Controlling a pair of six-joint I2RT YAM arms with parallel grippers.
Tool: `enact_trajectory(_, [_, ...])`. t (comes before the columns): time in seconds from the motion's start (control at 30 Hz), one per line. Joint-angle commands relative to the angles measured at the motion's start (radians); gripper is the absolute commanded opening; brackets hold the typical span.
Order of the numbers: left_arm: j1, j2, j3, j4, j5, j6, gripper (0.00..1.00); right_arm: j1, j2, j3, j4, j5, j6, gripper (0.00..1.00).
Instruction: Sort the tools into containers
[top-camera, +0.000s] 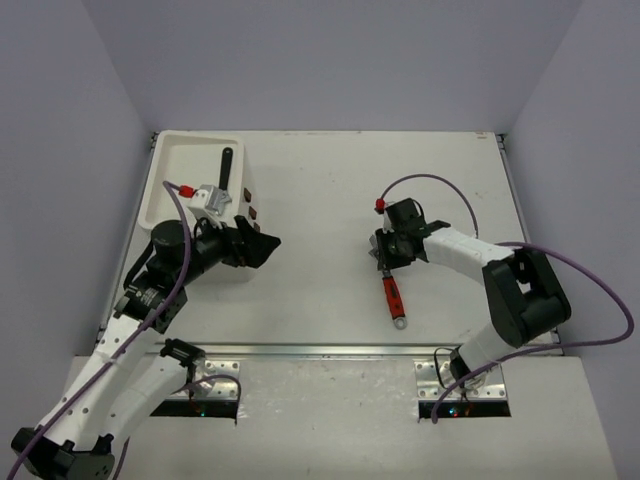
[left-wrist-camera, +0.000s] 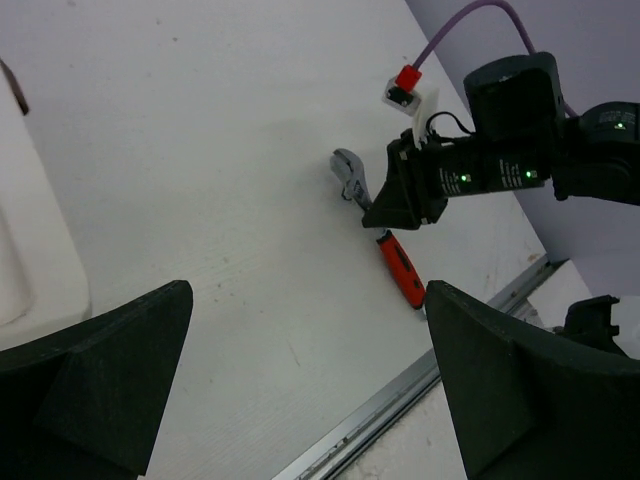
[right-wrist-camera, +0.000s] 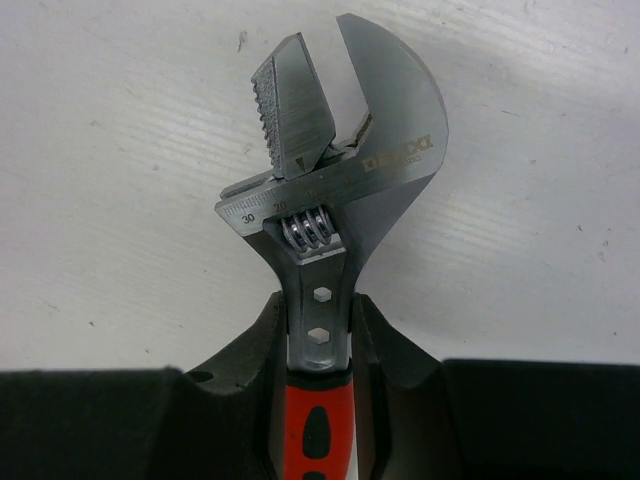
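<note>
The red-handled adjustable wrench (top-camera: 392, 297) lies near the table's middle right, with its silver head (right-wrist-camera: 345, 170) pointing away from the arm bases. My right gripper (top-camera: 385, 262) is shut on the wrench's silver neck just above the red grip, with a finger on each side (right-wrist-camera: 318, 320). The wrench also shows in the left wrist view (left-wrist-camera: 400, 272). The white container (top-camera: 170, 175) stands at the far left, and a black wrench (top-camera: 226, 170) lies in its tray top. My left gripper (top-camera: 265, 245) is open and empty, just right of the container, above bare table (left-wrist-camera: 310, 300).
Dark-red drawer knobs (top-camera: 247, 197) show on the container's right face. A metal rail (top-camera: 330, 350) runs along the table's near edge. The container's corner shows at the left of the left wrist view (left-wrist-camera: 30, 270). No other tools are in view.
</note>
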Motion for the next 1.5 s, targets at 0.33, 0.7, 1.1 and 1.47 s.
enact_trajectory(0.33, [-0.299, 0.052, -0.141, 0.382, -0.019, -0.076, 1.0, -0.062, -0.312, -0.149, 0.349, -0.159, 0.19, 0.0])
enact_trajectory(0.7, [-0.542, 0.35, -0.251, 0.763, -0.341, 0.015, 0.99, -0.063, -0.442, -0.153, 0.367, -0.212, 0.248, 0.0])
enact_trajectory(1.1, [-0.619, 0.711, -0.058, 0.925, -0.232, 0.03, 0.92, -0.064, -0.636, -0.162, 0.362, -0.205, 0.363, 0.0])
enact_trajectory(1.47, [-0.651, 0.871, 0.05, 0.924, -0.167, -0.001, 0.49, -0.064, -0.69, -0.135, 0.346, -0.236, 0.391, 0.0])
